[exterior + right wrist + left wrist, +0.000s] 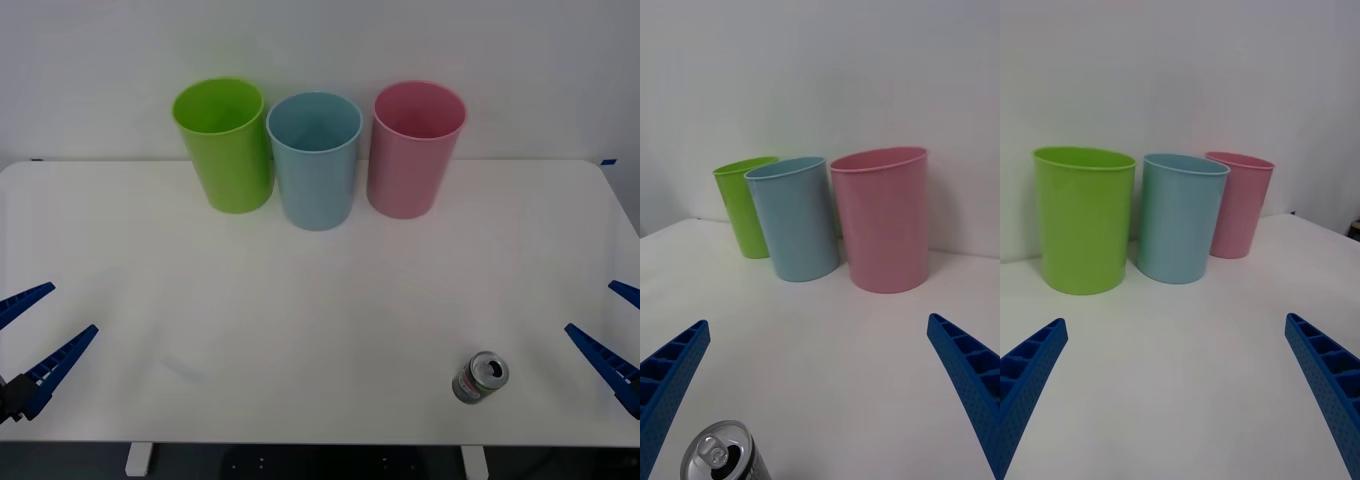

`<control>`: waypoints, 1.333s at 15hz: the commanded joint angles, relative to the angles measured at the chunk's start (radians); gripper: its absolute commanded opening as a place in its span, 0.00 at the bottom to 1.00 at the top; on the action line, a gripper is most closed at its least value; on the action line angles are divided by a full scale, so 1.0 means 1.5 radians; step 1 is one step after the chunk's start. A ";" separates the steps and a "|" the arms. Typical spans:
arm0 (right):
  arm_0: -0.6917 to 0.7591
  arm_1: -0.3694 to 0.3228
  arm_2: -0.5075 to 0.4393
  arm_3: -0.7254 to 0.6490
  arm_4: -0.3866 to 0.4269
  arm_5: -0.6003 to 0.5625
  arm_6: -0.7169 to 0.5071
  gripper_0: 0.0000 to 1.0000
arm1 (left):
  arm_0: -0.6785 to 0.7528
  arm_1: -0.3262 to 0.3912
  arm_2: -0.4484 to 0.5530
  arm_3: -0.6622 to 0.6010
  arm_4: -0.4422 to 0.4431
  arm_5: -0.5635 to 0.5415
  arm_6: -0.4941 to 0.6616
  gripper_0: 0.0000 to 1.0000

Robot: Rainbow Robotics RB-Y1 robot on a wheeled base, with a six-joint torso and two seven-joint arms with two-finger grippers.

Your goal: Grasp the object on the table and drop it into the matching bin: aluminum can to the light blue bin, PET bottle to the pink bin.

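The aluminum can [481,377] stands upright near the front right of the white table [300,330], silvery top with its tab facing up. In the right wrist view the can [722,454] sits close to one blue finger [670,382]. My right gripper [612,325] is open at the table's right edge, to the right of the can and not touching it. At the table's left front edge my left gripper [40,335] is also open, with nothing in it. The light blue bin [315,160] and the pink bin [413,150] stand side by side at the back.
A lime green bin [225,145] stands to the left of the light blue bin, the three forming a tight row before a white wall. Wide bare tabletop lies between the bins and the can.
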 commanded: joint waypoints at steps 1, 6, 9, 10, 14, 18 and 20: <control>0.000 0.000 0.000 0.000 0.000 0.000 0.000 1.00 | 0.000 0.000 0.000 0.000 0.000 0.000 0.000 1.00; 0.041 0.001 0.020 -0.024 -0.046 0.008 0.001 1.00 | 0.000 0.000 0.000 0.000 0.000 0.000 0.000 1.00; 0.084 -0.047 0.038 -0.023 -0.084 -0.007 0.014 1.00 | 0.000 0.000 0.000 0.000 0.000 0.000 0.000 1.00; 0.095 -0.056 0.038 -0.023 -0.087 -0.017 0.019 1.00 | 0.000 0.000 0.000 0.000 0.000 0.000 0.000 1.00; 0.115 -0.072 0.046 -0.010 -0.088 -0.037 0.077 1.00 | 0.000 0.000 0.000 0.000 0.000 0.000 0.000 1.00; 0.113 -0.096 0.081 0.048 -0.088 -0.038 0.175 1.00 | 0.000 0.000 0.000 0.000 0.000 0.000 0.000 1.00; 0.113 -0.100 0.084 0.065 -0.071 -0.040 0.184 1.00 | 0.000 0.000 0.000 0.000 0.000 0.000 0.000 1.00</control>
